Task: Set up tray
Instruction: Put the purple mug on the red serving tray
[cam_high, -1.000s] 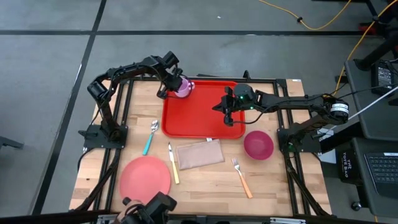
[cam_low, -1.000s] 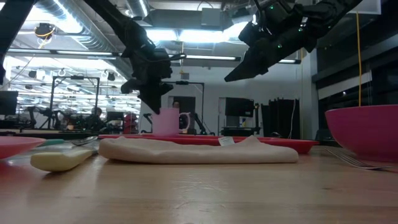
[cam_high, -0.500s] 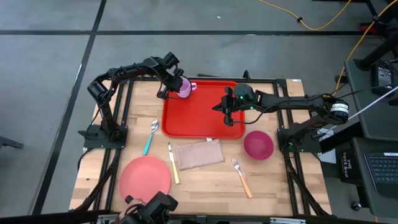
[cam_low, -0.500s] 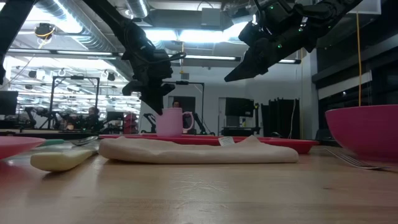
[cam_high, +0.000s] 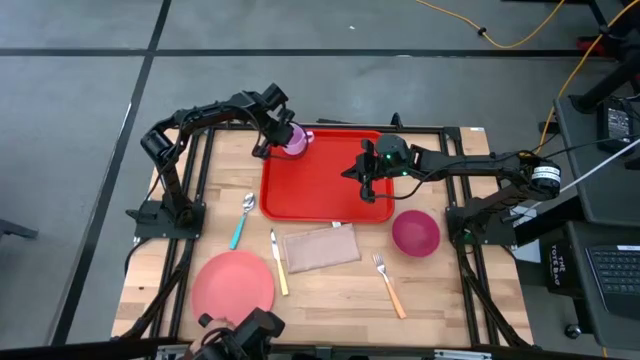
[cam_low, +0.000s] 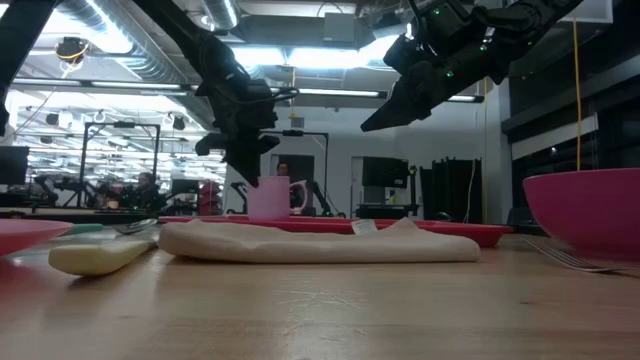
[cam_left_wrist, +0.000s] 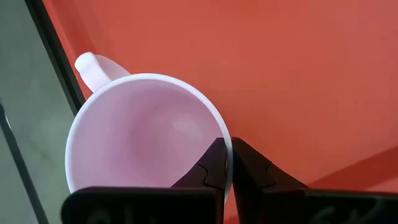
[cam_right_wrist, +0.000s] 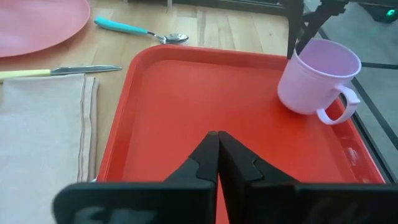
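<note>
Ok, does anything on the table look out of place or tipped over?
The mug is tilted at the tray's far left corner, pinched by its rim in the left gripper. Nothing looks spilled or damaged. The right gripper hangs shut over the tray.

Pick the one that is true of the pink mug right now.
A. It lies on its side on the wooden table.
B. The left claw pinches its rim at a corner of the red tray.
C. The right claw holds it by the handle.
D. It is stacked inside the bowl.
B: the left claw grips the pink mug by its rim, one finger inside and one outside, at a corner of the red tray.
</note>
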